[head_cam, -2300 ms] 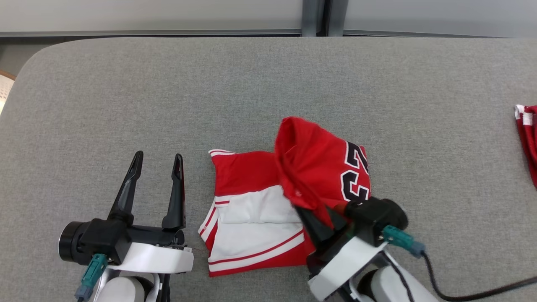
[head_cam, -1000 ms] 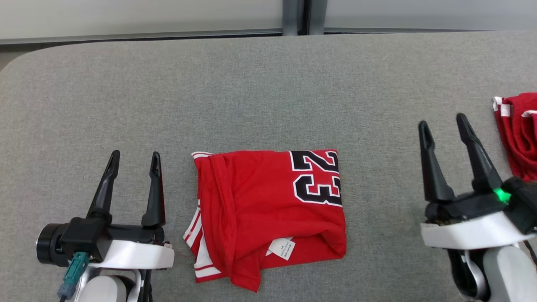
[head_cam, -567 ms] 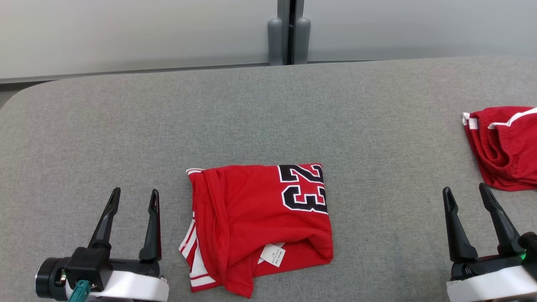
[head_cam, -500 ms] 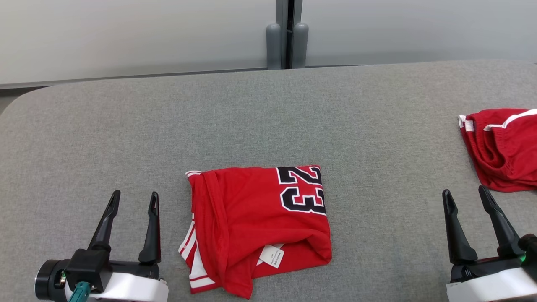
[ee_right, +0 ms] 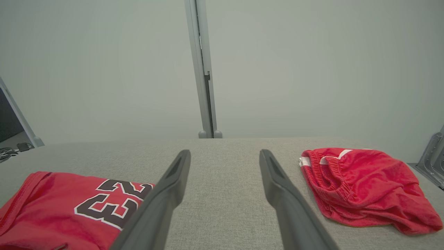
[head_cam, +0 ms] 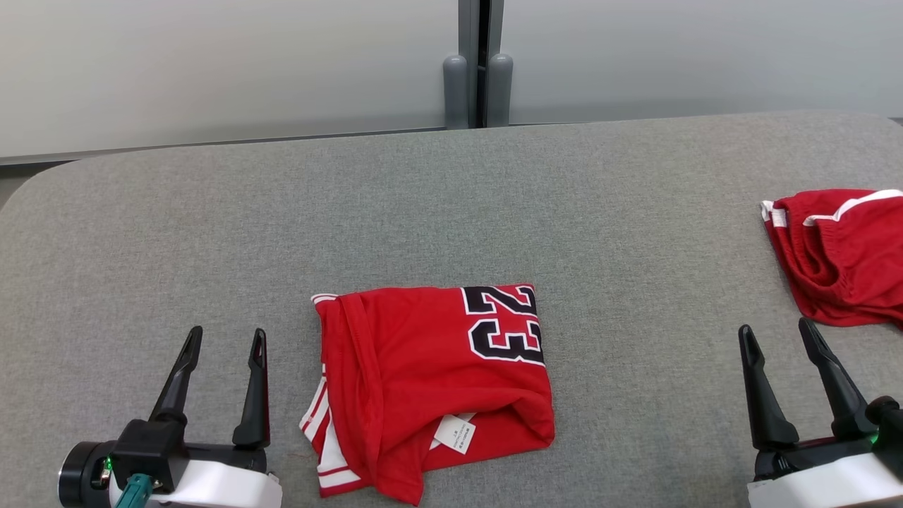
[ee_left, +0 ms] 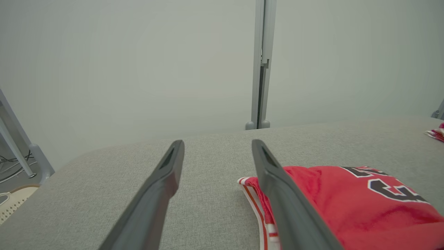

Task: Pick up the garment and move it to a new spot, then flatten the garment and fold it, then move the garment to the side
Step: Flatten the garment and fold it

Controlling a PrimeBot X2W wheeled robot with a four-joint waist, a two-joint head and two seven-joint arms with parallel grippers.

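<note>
The garment (head_cam: 432,381), a red jersey with a black "23" and white-striped trim, lies folded into a rough square on the grey table (head_cam: 211,233), near the front middle. A white label shows at its front edge. It also shows in the left wrist view as the garment (ee_left: 347,205) and in the right wrist view as the garment (ee_right: 62,205). My left gripper (head_cam: 227,339) stands open just left of it, not touching. My right gripper (head_cam: 774,331) stands open far to its right with nothing between the fingers.
Red shorts with white trim (head_cam: 839,254) lie crumpled at the table's right edge, seen again as the shorts (ee_right: 360,184) in the right wrist view. A pale wall with a grey post (head_cam: 477,63) runs behind the table. A pale chair edge (ee_left: 10,201) sits off the left corner.
The right gripper let go of the garment after laying its flap over, then drew back to the right and opened. The head camera has tilted up, showing more wall. The left gripper stayed put.
</note>
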